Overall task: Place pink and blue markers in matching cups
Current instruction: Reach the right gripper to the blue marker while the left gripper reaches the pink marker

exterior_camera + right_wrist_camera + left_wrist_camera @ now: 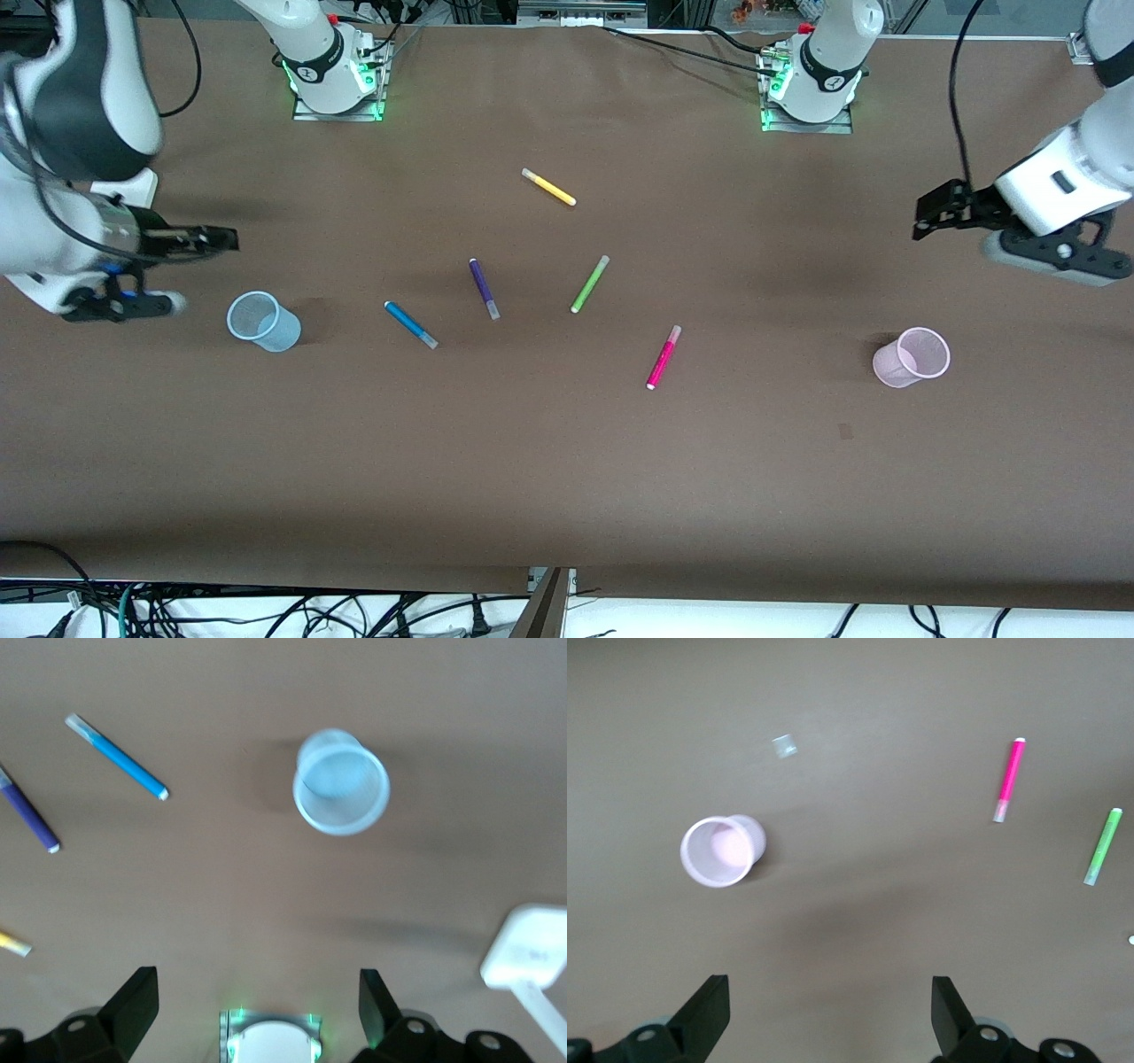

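Both grippers, left (828, 1014) and right (257, 1010), hover wide open and empty over bare table near their matching cups; markers lie untouched mid-table.

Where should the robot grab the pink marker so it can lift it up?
Probably around the middle of the pink marker, coming straight down from above. It lies flat on the brown table with bare space all around, so the open left tool can put one finger on each long side, turned across the slim barrel.
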Available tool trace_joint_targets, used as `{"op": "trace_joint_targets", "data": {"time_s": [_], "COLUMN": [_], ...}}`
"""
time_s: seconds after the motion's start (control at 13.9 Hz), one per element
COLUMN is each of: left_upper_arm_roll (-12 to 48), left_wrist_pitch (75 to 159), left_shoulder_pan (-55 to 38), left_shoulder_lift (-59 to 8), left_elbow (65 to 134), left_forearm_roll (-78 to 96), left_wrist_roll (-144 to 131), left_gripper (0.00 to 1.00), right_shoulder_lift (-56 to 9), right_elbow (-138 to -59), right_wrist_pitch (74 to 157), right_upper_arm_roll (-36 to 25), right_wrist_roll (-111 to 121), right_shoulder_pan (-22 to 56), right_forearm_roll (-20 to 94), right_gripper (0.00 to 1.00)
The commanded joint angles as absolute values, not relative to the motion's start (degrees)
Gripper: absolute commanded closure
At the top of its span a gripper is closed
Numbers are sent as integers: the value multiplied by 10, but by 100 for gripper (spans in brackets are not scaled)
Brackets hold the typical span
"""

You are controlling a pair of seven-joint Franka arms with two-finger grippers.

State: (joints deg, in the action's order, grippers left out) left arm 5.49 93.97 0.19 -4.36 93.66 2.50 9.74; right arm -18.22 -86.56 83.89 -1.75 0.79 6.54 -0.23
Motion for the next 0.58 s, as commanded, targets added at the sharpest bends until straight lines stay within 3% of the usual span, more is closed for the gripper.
{"op": "trace_joint_targets", "data": {"time_s": [0.0, 0.36, 0.5], "left_upper_arm_roll": [89, 174, 171], "left_wrist_pitch": [1002, 1144, 1189], "left_shoulder_pan": [-14, -32, -70], "left_shoulder_lift": [-96, -237, -277], "left_elbow": [943, 947, 952], "left_forearm_roll": [34, 31, 27], "left_wrist_roll": [78, 18, -13], "left_gripper": [0, 0, 0], "right_shoulder_lift": [-227, -314, -344], "right_elbow": [-859, -864, -865], "right_wrist_pitch": [886, 1012, 1054], "right_upper_arm_roll": [-18, -18, -18], "right_wrist_roll": [4, 12, 10], "right_shoulder_pan": [100, 162, 191], "right_forearm_roll": [9, 62, 62], "right_gripper": [0, 0, 0]}}
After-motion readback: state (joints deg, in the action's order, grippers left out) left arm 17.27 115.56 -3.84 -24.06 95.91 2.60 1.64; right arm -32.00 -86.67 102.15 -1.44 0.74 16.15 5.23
